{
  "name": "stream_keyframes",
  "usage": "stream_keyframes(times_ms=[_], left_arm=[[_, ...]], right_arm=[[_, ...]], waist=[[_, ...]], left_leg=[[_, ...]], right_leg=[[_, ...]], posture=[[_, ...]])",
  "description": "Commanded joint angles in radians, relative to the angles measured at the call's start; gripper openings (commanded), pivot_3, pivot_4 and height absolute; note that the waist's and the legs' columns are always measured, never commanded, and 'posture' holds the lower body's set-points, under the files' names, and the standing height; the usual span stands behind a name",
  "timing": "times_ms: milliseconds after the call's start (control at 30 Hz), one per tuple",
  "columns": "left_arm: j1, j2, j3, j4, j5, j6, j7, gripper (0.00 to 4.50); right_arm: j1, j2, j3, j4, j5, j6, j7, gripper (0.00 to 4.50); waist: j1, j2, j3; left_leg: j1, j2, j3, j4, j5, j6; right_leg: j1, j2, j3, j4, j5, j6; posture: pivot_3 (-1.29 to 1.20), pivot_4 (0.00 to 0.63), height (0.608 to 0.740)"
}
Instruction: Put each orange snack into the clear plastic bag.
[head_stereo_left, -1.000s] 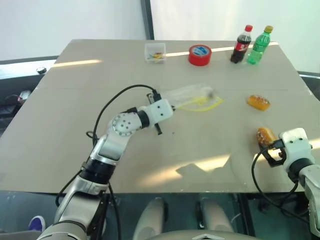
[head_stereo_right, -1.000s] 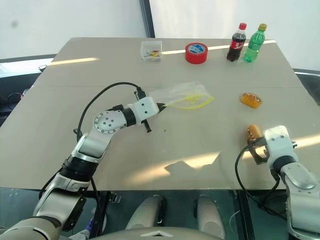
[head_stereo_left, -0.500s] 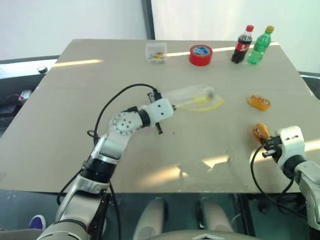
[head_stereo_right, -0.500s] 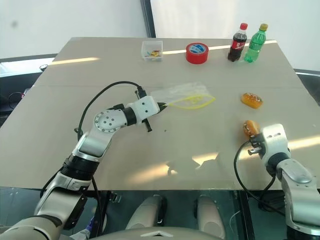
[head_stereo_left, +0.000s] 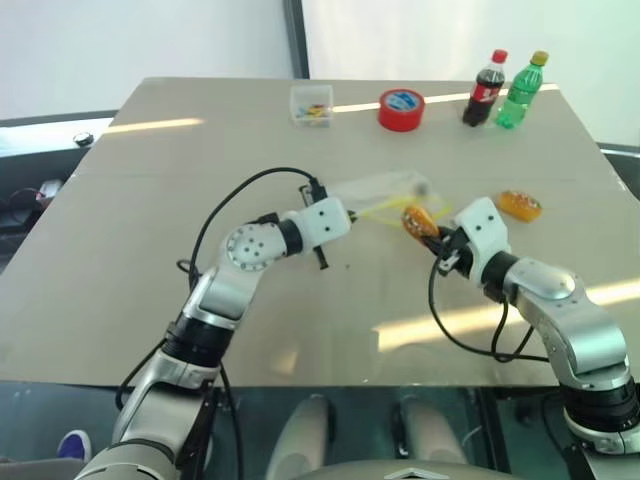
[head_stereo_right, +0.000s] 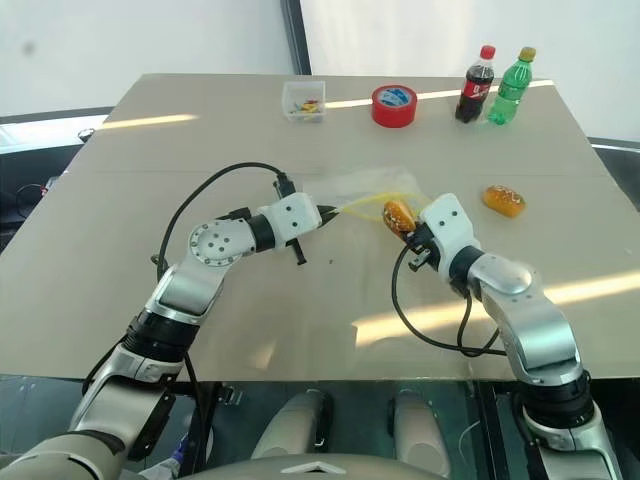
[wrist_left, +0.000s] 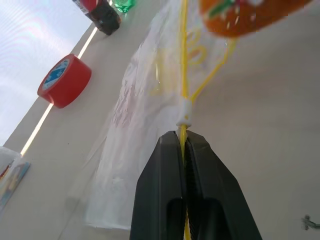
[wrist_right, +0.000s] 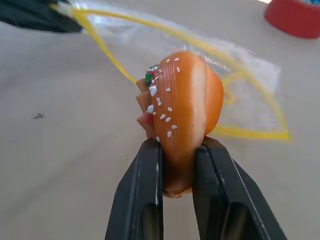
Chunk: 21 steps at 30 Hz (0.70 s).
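The clear plastic bag (head_stereo_left: 388, 188) lies mid-table with its yellow-edged mouth held open. My left gripper (wrist_left: 182, 136) is shut on the yellow strip at the near corner of that mouth. Just right of it, at the mouth of the bag, my right gripper (wrist_right: 181, 146) is shut on one orange snack (wrist_right: 182, 107), a bun with sesame seeds standing on edge between the fingers. This held snack (head_stereo_left: 419, 221) hovers a little above the table. A second orange snack (head_stereo_left: 518, 205) lies on the table farther right, apart from both grippers.
Along the far edge stand a small clear box (head_stereo_left: 311, 105), a red tape roll (head_stereo_left: 401, 109), a cola bottle (head_stereo_left: 484, 88) and a green bottle (head_stereo_left: 521, 90). Cables loop from both wrists over the table.
My right gripper closed on the near snack at the table's right front, lifted it and carried it left and forward to the bag's mouth. The left gripper kept its hold and stayed still.
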Motion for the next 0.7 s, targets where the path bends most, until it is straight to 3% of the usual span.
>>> stream_keyframes(times_ms=[33, 300, 600, 700], left_arm=[[0.008, 0.011, -0.002, -0.062, -0.008, -0.046, -0.010, 0.00], [0.026, 0.024, -0.015, -0.072, -0.005, -0.102, -0.038, 0.00], [0.028, 0.022, -0.018, -0.070, -0.005, -0.164, -0.038, 0.00], [0.029, 0.017, -0.006, -0.058, 0.004, -0.122, -0.016, 0.00]], right_arm=[[-0.059, -0.016, 0.004, 0.033, -0.008, -0.048, 0.015, 0.75], [-0.179, 0.035, 0.039, 0.127, 0.016, -0.070, 0.030, 0.75], [-0.231, 0.105, 0.157, 0.333, -0.073, -0.270, 0.054, 0.75], [-0.238, 0.101, 0.154, 0.357, -0.083, -0.302, 0.064, 1.59]], waist=[[0.001, 0.000, 0.000], [0.001, 0.000, 0.000], [0.001, 0.000, 0.000], [0.001, 0.000, 0.000]], left_leg=[[0.000, 0.000, 0.000, 0.000, 0.000, 0.000], [0.000, 0.000, 0.000, 0.000, 0.000, 0.000], [-0.001, 0.000, 0.001, 0.000, 0.000, 0.000], [-0.001, 0.000, 0.001, 0.000, 0.000, 0.000]], right_leg=[[0.000, 0.000, 0.000, 0.000, 0.000, 0.000], [0.000, 0.000, 0.000, 0.000, 0.000, 0.000], [-0.001, 0.000, 0.001, 0.001, 0.000, 0.000], [-0.002, 0.000, 0.001, 0.001, 0.000, 0.000]], posture=[[0.00, 0.150, 0.740], [0.00, 0.150, 0.740], [0.00, 0.150, 0.740], [0.00, 0.150, 0.740]])
